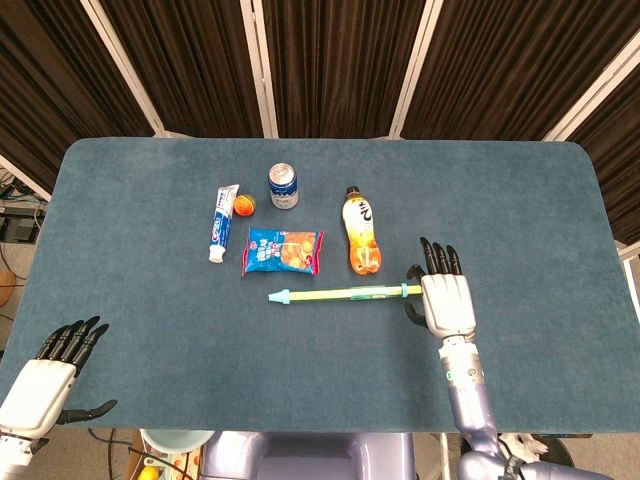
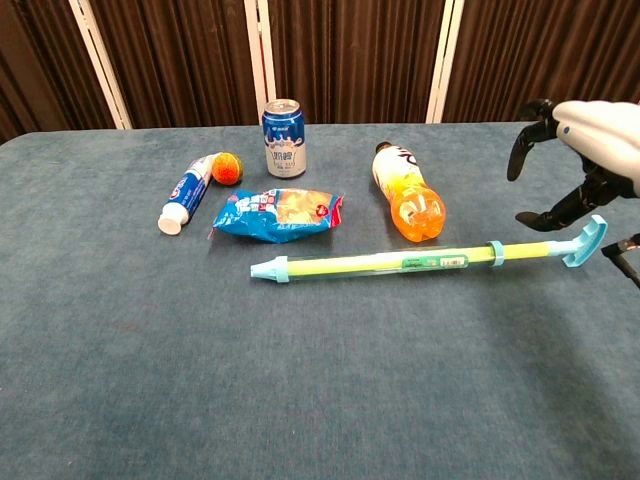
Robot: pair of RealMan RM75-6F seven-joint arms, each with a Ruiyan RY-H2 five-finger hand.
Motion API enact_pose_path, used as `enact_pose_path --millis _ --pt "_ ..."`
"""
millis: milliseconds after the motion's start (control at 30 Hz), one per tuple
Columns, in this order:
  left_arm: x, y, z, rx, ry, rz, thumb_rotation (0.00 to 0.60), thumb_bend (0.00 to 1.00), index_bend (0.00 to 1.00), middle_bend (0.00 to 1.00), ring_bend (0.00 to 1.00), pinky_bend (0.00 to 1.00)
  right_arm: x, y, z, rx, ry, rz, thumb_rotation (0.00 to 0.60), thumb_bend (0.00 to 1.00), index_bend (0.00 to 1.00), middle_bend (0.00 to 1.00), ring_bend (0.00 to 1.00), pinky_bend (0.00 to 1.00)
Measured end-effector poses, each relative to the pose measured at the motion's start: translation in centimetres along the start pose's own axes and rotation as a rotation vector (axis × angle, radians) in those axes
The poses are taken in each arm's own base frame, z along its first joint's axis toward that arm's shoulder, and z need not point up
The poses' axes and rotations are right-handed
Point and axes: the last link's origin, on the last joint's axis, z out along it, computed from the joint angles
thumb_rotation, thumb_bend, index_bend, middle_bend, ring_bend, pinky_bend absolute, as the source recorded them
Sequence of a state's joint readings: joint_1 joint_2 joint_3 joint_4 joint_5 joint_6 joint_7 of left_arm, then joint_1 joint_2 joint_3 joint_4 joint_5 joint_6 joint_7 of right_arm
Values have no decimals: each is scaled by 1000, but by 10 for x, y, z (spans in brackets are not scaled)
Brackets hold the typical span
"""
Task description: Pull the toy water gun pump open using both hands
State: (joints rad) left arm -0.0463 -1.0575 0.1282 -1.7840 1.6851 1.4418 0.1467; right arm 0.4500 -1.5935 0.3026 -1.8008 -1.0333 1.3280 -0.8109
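The toy water gun [image 1: 345,293] is a long yellow-green tube with pale blue ends, lying left to right across the table's middle. In the chest view its barrel [image 2: 400,263] ends at the right in a blue pump handle [image 2: 585,243]. My right hand [image 1: 446,300] hovers over that handle end with its fingers spread and holds nothing; in the head view it hides the handle. The chest view shows the right hand [image 2: 590,140] raised above the handle, not touching it. My left hand [image 1: 45,375] stays open at the table's front left corner, far from the gun.
Behind the gun lie an orange drink bottle [image 1: 362,243], a blue snack bag [image 1: 283,251], a toothpaste tube [image 1: 222,222], a small orange ball [image 1: 243,207] and an upright can [image 1: 283,186]. The blue table [image 1: 150,320] is bare in front of the gun.
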Motion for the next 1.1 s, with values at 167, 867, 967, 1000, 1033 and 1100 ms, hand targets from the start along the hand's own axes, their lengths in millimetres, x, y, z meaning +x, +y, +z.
enact_pose_path --millis 167,867,967,1000,1033,1100 --pt "-1 1 2 0 -3 0 600 41 0 0 0 78 -13 4 12 -39 -15 -17 600 302 416 38 0 0" --pt "-3 3 4 6 -7 -6 600 40 0 0 0 78 -52 28 34 -109 -53 -72 600 304 453 29 0 0" --pt "-3 4 5 6 -6 -7 600 40 0 0 0 78 -57 30 35 -119 -60 -78 600 305 438 22 0 0" --pt "-3 4 5 6 -5 -8 600 41 0 0 0 78 -58 31 35 -123 -62 -81 600 305 438 23 0 0" --pt "-3 4 5 7 -5 -9 600 41 0 0 0 78 -59 32 36 -126 -64 -85 600 304 438 23 0 0" --pt "-3 4 5 7 -6 -10 600 40 0 0 0 78 -60 33 37 -131 -66 -90 600 304 437 23 0 0"
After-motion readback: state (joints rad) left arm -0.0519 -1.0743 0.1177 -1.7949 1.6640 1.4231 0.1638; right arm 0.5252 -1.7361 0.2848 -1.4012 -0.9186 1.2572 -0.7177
